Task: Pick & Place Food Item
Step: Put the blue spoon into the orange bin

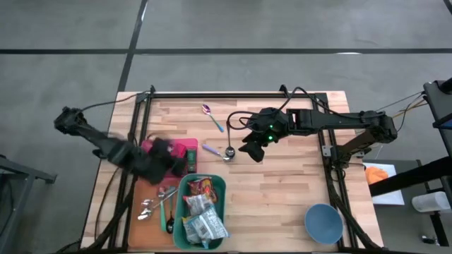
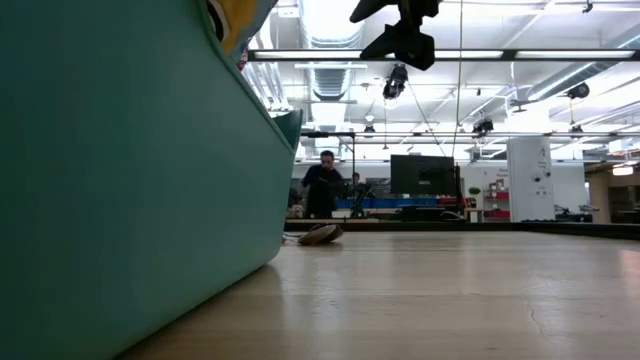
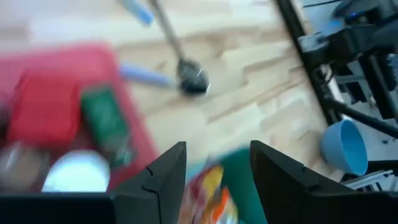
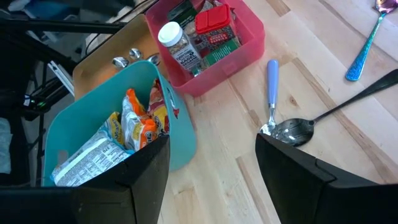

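Several snack packets [image 1: 201,212] stand in a teal bin [image 1: 219,185] at the table's near edge. Beside it, toward the far left, a pink bin [image 4: 249,46] holds a white-capped bottle [image 4: 177,43], a red box [image 4: 214,28] and a green packet. My left gripper [image 1: 173,159] hovers open above the pink bin's near right corner, and the left wrist view [image 3: 214,174] shows nothing between its fingers. Over the table's middle, my right gripper [image 1: 254,149] hangs open and empty [image 4: 211,168], above and right of the spoons.
Three spoons lie on the wood: a blue-handled one [image 4: 272,93], a dark one [image 4: 329,115] crossing it, and a purple-bowled one [image 1: 212,116] farther back. More spoons [image 1: 157,204] rest on a brown tray left of the teal bin. A blue bowl [image 1: 323,222] sits near right.
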{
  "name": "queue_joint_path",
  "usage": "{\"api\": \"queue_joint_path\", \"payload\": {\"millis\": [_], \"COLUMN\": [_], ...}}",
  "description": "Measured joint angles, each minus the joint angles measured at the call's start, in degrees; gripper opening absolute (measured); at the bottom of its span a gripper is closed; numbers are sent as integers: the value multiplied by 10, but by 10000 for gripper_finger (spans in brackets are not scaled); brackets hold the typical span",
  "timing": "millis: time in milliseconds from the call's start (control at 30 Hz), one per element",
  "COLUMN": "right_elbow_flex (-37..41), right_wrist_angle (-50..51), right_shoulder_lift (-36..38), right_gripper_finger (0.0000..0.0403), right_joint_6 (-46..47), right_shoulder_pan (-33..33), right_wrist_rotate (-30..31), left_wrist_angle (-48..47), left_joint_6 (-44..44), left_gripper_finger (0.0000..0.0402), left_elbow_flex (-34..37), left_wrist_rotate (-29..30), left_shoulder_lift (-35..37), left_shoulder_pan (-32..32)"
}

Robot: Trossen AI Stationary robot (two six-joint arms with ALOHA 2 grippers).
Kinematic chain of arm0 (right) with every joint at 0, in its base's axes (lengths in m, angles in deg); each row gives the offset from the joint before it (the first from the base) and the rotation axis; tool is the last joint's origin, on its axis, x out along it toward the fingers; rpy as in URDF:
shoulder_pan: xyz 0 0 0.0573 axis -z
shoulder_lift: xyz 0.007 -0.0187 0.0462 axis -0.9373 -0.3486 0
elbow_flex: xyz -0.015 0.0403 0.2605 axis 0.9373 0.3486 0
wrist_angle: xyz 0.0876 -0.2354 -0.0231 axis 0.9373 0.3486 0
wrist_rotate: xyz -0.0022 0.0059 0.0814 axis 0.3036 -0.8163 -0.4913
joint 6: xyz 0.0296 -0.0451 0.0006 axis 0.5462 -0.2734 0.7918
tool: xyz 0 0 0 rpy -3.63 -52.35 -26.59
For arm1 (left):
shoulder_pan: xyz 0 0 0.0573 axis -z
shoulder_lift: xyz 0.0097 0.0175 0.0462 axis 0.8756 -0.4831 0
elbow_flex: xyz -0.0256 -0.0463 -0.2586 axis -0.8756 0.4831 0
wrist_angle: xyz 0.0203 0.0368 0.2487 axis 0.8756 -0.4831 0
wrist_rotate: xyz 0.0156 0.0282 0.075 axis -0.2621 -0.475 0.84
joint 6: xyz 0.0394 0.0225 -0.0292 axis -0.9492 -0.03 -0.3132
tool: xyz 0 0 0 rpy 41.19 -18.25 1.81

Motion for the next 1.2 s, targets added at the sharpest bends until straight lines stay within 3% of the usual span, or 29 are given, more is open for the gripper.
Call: {"api": "queue_joint_path", "payload": {"millis": [167,400,567,767,933,1200], "right_elbow_flex": [0,0,0,0,0,0], "right_wrist_angle": [0,0,0,0,0,0], "right_shoulder_lift": [0,0,0,0,0,0], "right_gripper_finger": [233,233,233,233,233,233], "right_joint_6": [0,0,0,0,0,0], "right_shoulder_pan": [0,0,0,0,0,0], "right_wrist_rotate": [0,0,0,0,0,0], "left_wrist_angle": [122,275,343,342,399,382], "left_joint_6": [-214,-335,-313,-220,-219,-216], "left_gripper_finger": [177,177,177,177,177,177], "left_elbow_flex": [2,29,52,78,87,69], "left_wrist_rotate": [-91,-232,-273,-293,-328,-368], "left_shoulder_lift": [-1,-32,-60,-104,-149,-209], "left_shoulder_pan": [-167,-356,-428,-486,-521,-584]}}
